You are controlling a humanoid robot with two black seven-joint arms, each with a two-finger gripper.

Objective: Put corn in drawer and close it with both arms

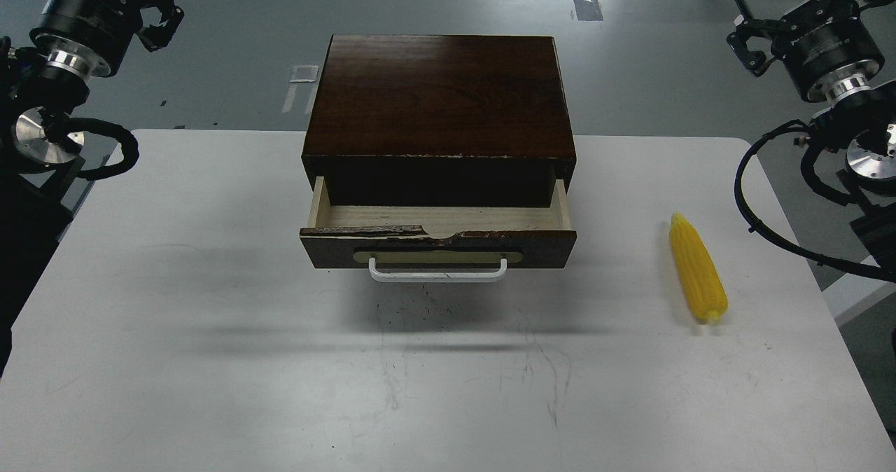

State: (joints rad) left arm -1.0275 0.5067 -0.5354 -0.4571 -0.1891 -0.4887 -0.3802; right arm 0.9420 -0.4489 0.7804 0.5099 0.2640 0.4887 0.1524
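Both tools, left (162, 11) and right (747, 43), hang off the counter (210, 360) at the far corners, their fingers too dark to tell apart or together, the drawer (438, 237) stands part open showing bare pale wood, and the corn (697, 269) lies on the counter to its right.

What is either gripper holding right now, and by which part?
Nothing is held. The corn lies on the table, right of the open drawer. The left gripper and right gripper are raised, clear of everything.
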